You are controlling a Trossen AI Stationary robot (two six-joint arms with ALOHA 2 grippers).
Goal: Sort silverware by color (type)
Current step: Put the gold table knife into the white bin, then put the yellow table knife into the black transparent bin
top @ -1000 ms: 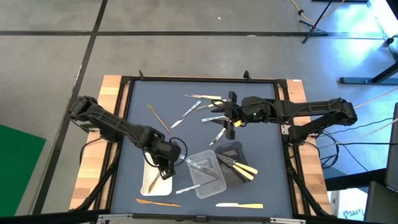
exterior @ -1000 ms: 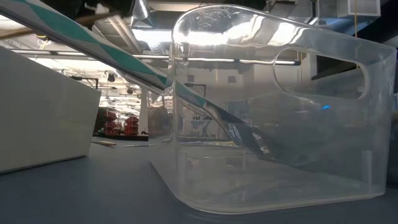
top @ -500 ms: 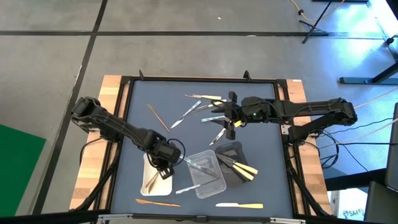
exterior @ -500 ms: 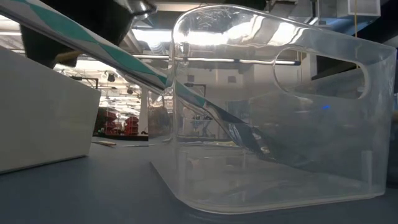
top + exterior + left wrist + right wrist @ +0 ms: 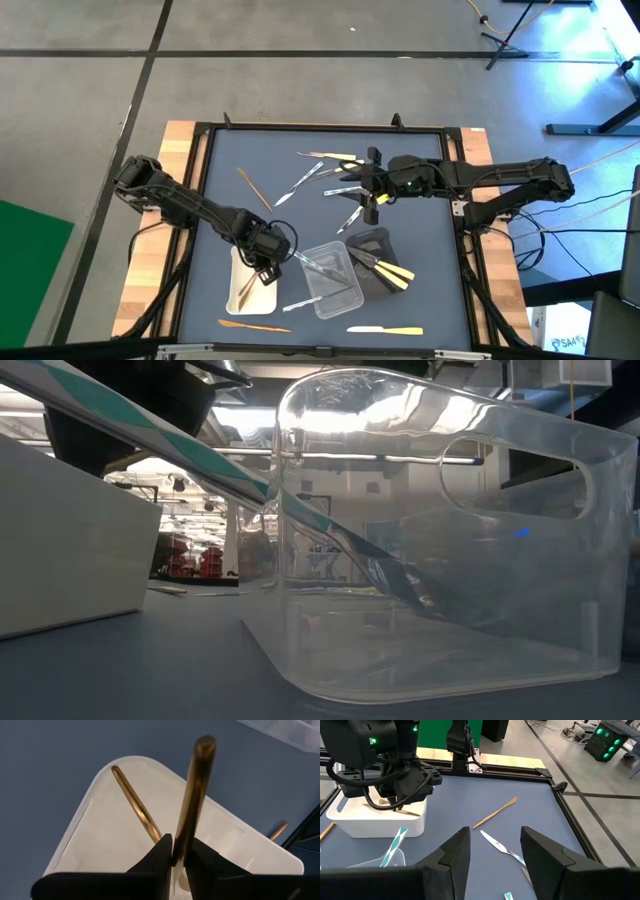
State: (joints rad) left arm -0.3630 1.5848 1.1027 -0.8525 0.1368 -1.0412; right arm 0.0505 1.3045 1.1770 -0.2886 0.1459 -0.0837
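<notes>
Pinching the wooden utensil (image 5: 192,802) over my white tray (image 5: 95,832), I should lower my left gripper (image 5: 179,857) toward six o'clock before releasing.

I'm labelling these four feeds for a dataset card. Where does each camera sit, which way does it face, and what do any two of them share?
High view: overhead, straight down; both arms, left gripper over the white tray.
Low view: table height, facing the clear tray; a dark arm part above.
Left wrist view: down past its jaws, shut on a brown utensil over the white tray.
Right wrist view: across the table past the open right gripper; sees the left arm.
Shared: all four show the white tray.
</notes>
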